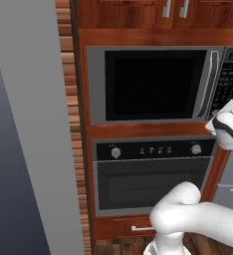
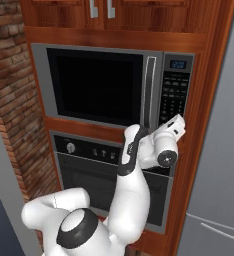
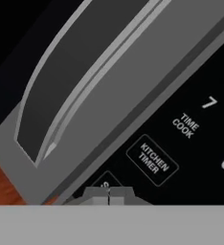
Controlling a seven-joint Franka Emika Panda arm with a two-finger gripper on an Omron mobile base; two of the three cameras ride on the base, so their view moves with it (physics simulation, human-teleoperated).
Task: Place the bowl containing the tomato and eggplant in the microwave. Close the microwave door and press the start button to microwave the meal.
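Tool (image 3: 108,194) is pinched shut with nothing in it, right up against the keypad (image 3: 190,139) at the microwave (image 1: 158,84)'s lower right. Microwave door (image 2: 96,85) looks closed already, so I'd say only the start press is left. Can't see the bowl through the dark window.

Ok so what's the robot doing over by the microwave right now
The microwave door is shut, and the white arm has its hand up at the black keypad on the microwave's right side. The gripper is closed, its two tips pressed together, right at the bottom of the keypad beside a button below the one marked KITCHEN TIMER. It looks like it is going for the start button, though I cannot read that button's label. The oven below is closed.
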